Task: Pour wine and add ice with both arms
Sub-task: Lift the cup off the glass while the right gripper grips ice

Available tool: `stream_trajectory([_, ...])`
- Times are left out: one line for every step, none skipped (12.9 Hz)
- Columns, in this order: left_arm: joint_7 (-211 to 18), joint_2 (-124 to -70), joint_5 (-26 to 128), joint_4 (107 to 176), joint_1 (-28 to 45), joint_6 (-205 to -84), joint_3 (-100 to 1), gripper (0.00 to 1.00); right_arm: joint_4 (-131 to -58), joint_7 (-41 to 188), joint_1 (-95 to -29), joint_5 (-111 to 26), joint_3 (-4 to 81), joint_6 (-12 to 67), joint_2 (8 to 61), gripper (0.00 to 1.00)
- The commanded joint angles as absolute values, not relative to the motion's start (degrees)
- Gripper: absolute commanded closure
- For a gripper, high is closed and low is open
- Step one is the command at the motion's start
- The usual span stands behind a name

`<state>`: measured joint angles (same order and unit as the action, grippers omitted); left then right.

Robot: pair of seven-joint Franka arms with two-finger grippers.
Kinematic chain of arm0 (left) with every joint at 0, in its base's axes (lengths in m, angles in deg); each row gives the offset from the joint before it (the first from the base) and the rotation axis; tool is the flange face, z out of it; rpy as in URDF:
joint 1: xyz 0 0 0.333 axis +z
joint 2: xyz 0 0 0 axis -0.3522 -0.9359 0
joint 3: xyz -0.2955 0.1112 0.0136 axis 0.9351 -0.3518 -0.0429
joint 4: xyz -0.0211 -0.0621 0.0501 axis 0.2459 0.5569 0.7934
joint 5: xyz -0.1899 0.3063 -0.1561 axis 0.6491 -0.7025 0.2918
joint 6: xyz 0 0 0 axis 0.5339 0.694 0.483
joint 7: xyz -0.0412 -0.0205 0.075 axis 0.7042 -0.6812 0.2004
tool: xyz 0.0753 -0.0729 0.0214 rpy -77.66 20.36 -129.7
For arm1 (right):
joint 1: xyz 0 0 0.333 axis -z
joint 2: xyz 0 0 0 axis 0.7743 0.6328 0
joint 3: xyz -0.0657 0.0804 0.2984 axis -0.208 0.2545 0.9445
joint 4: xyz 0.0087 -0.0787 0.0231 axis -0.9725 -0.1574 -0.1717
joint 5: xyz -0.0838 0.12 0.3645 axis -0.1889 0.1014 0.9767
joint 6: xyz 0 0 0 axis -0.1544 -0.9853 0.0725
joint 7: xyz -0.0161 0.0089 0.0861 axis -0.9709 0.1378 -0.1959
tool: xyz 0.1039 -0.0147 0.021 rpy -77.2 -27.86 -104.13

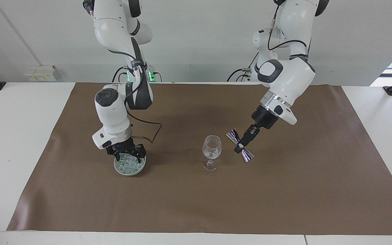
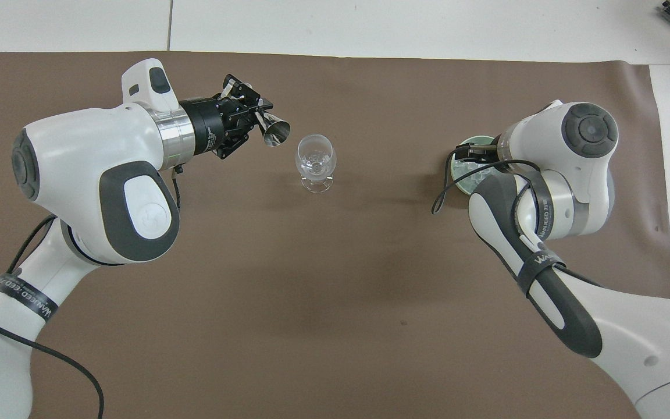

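Observation:
A clear wine glass (image 1: 211, 147) (image 2: 314, 157) stands upright near the middle of the brown mat. My left gripper (image 1: 241, 147) (image 2: 258, 116) is shut on the waist of a silver double-cone jigger (image 1: 240, 150) (image 2: 271, 129). It holds the jigger tilted in the air beside the glass, toward the left arm's end, clear of the rim. Toward the right arm's end sits a pale green dish (image 1: 129, 172) (image 2: 462, 169) filled with ice (image 1: 129, 165) (image 2: 469, 177). My right gripper (image 1: 126, 157) (image 2: 480, 152) points down, open, with its fingertips just above the cubes.
The brown mat (image 1: 196, 204) covers most of the white table (image 1: 12, 136). A black cable (image 1: 151, 131) loops from the right wrist over the mat beside the dish. In the overhead view the right arm's wrist hides most of the dish.

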<state>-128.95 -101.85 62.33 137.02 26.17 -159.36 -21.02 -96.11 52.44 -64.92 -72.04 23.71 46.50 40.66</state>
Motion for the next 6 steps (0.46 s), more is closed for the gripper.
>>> stream_trajectory([-135.65,-100.99,62.1,136.49,26.25,-156.62,-21.46,1.0,-96.87,51.37,-65.07,-72.09,23.68,47.81,40.63,0.08])
stream_trajectory([-137.05,-100.99,63.06,136.49,26.33,-155.4,-21.54,1.0,-96.87,51.45,-65.07,-72.09,23.68,47.81,40.63,0.14])
stream_trajectory([-137.85,-100.99,65.59,136.49,26.33,-154.44,-21.72,1.0,-96.87,51.63,-65.07,-72.09,23.68,47.72,40.63,0.18])
stream_trajectory([-138.03,-100.9,67.53,136.4,26.33,-154.08,-21.9,1.0,-96.87,51.72,-65.07,-72.09,23.68,47.72,40.63,0.2])
stream_trajectory([-138.21,-100.64,68.86,136.4,26.33,-153.64,-22.24,1.0,-96.87,51.89,-65.07,-72.09,23.68,47.81,40.63,0.23])
stream_trajectory([-138.3,-100.55,70.09,136.4,26.33,-152.16,-22.77,1.0,-96.87,51.98,-65.07,-72.09,23.68,47.81,40.72,0.23])
